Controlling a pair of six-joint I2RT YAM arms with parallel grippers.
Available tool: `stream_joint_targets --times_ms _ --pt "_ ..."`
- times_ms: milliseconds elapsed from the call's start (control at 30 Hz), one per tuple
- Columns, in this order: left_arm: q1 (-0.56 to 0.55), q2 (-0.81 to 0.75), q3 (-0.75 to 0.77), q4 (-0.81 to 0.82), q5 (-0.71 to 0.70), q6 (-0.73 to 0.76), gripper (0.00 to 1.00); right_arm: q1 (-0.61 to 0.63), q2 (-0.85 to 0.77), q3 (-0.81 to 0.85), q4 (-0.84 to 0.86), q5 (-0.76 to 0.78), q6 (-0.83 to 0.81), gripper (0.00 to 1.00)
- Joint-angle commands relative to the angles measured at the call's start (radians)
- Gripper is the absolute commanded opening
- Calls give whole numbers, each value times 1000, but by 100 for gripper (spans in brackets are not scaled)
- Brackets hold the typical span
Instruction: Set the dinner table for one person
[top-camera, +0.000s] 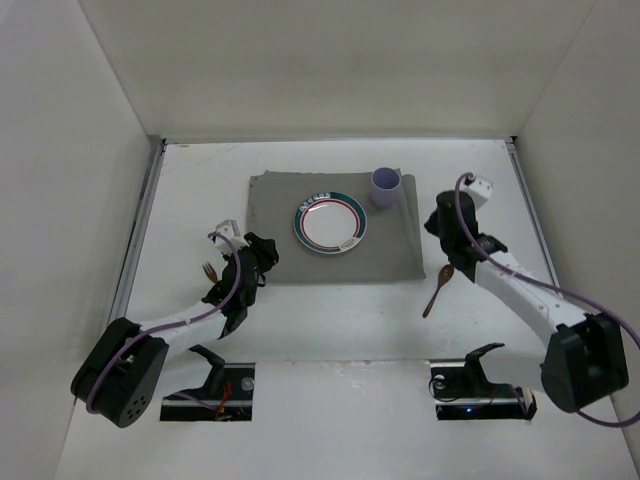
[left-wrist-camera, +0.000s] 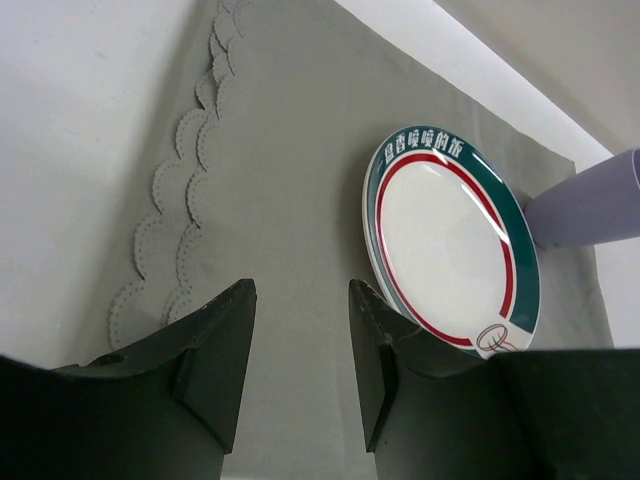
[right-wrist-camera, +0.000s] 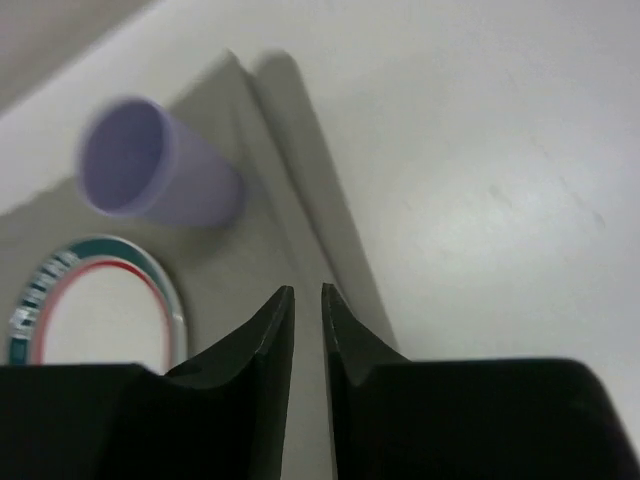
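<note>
The white dinner table (top-camera: 340, 320) holds a grey placemat (top-camera: 300, 215). On the mat are a white plate with a green and red rim (top-camera: 330, 224) and a purple cup (top-camera: 385, 187) at its far right. A fork (top-camera: 209, 271) lies on the table left of the mat. A wooden spoon (top-camera: 437, 287) lies right of the mat. My left gripper (top-camera: 266, 252) hangs open and empty over the mat's near left corner; in the left wrist view (left-wrist-camera: 300, 290) the plate (left-wrist-camera: 450, 240) is to its right. My right gripper (top-camera: 436, 222) is shut and empty above the mat's right edge (right-wrist-camera: 307, 290), with the cup (right-wrist-camera: 150, 165) ahead to the left.
Thin metal rails run along the table's left (top-camera: 140, 230) and right (top-camera: 530, 210) edges. White walls close in the back and both sides. The arm bases stand at the near edge (top-camera: 215, 385).
</note>
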Motion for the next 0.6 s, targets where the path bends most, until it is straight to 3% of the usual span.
stream_joint_targets --times_ms 0,133,200,300,567 --pt "23 1 23 42 16 -21 40 44 -135 -178 -20 125 172 17" --pt "48 -27 12 42 45 -44 40 58 -240 -288 -184 115 266 16" --pt "49 -18 11 42 47 -49 40 72 -237 -328 -225 99 310 22" --pt "52 5 17 42 56 -58 40 90 -207 -359 -252 99 378 31" --pt "66 -11 11 42 70 -65 40 109 -193 -374 -311 87 395 33"
